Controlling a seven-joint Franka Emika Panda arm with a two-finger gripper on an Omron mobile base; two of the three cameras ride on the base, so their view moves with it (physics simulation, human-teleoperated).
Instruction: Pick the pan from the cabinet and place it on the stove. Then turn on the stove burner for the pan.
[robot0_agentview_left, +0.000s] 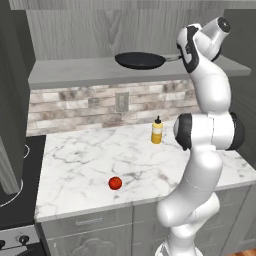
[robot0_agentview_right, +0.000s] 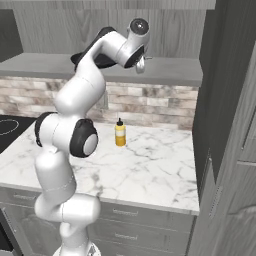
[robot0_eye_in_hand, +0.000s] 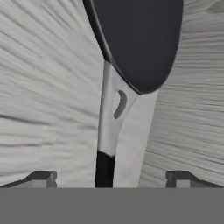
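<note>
The black pan (robot0_agentview_left: 140, 60) lies on the grey shelf of the cabinet (robot0_agentview_left: 75, 72), its thin handle (robot0_agentview_left: 172, 58) pointing right toward my hand. In the hand view the pan (robot0_eye_in_hand: 140, 39) is at the top. Its silver neck and dark handle (robot0_eye_in_hand: 105, 168) run down between my two fingertips (robot0_eye_in_hand: 41, 178). My gripper (robot0_eye_in_hand: 111, 179) is open and straddles the handle without closing on it. In the right base view the arm hides most of the pan (robot0_agentview_right: 105, 61). The black stove (robot0_agentview_left: 15, 170) with white ring outlines sits low at the left.
A yellow bottle (robot0_agentview_left: 157, 131) stands on the marble counter (robot0_agentview_left: 90, 160) near the backsplash. A red tomato (robot0_agentview_left: 115, 183) lies near the front edge. An open cabinet door (robot0_agentview_right: 230, 125) rises at the right, and the cabinet's back wall (robot0_eye_in_hand: 43, 87) is close behind the pan.
</note>
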